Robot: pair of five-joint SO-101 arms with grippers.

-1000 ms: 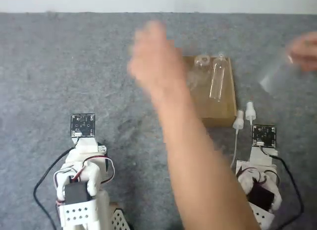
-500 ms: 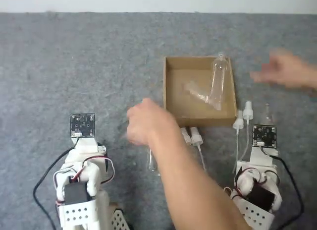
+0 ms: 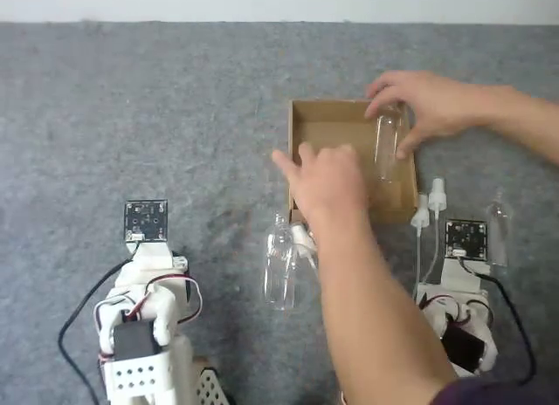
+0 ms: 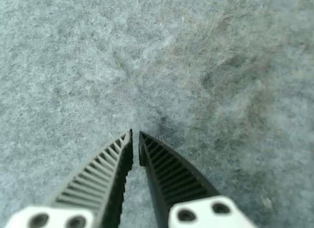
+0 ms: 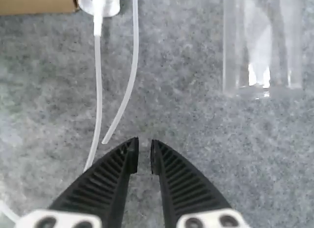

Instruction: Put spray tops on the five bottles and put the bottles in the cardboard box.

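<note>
The left end effector is held closed on nothing above the grey bench. A first bottle is laid just before the cardboard box, whose front is covered by one hand. A second bottle over the box is gripped by another hand. Two spray tops and a third bottle are laid to the right. The right end effector is closed, empty, beside the tops' tubes.
</note>
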